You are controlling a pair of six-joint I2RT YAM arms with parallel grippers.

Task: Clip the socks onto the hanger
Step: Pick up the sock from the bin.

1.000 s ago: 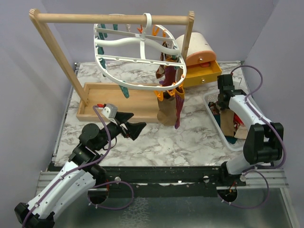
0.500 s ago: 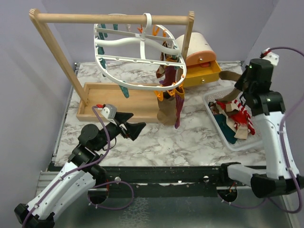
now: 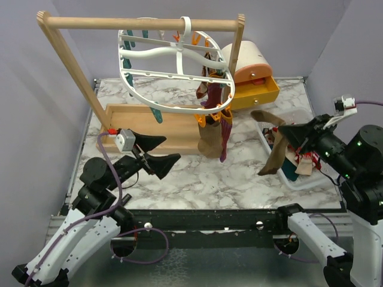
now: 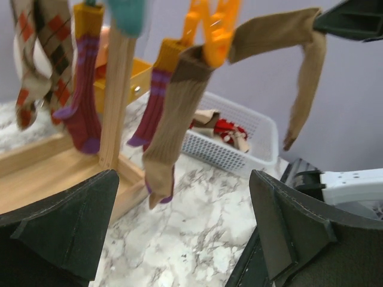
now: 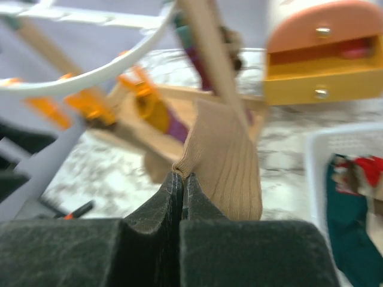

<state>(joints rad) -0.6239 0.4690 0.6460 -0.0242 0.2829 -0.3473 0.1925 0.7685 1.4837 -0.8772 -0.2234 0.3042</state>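
Note:
The white oval hanger (image 3: 157, 108) hangs from the wooden rack bar. On its right side, orange clips (image 4: 210, 31) hold a tan sock (image 4: 172, 119), maroon socks (image 4: 84, 101) and an argyle sock (image 4: 52, 54). My right gripper (image 3: 282, 130) is shut on the middle of another tan-brown sock (image 3: 273, 149), which dangles over the basket's left edge. In the right wrist view the shut gripper (image 5: 181, 177) pinches that sock (image 5: 227, 155). My left gripper (image 3: 158, 150) is open and holds nothing, near the rack tray. In its own view the left gripper (image 4: 179, 239) faces the clipped socks.
A white slatted basket (image 3: 269, 150) at the right holds more socks, teal (image 5: 353, 239) and red-and-white (image 5: 366, 170) among them. A yellow drawer box (image 3: 257, 89) stands behind it. The wooden rack tray (image 3: 128, 122) and its post (image 4: 118, 89) sit beneath the hanger.
My right gripper closed on the tan-brown sock in the basket, lifted it out and swung it forward and left. The left gripper rose slightly and stayed open.

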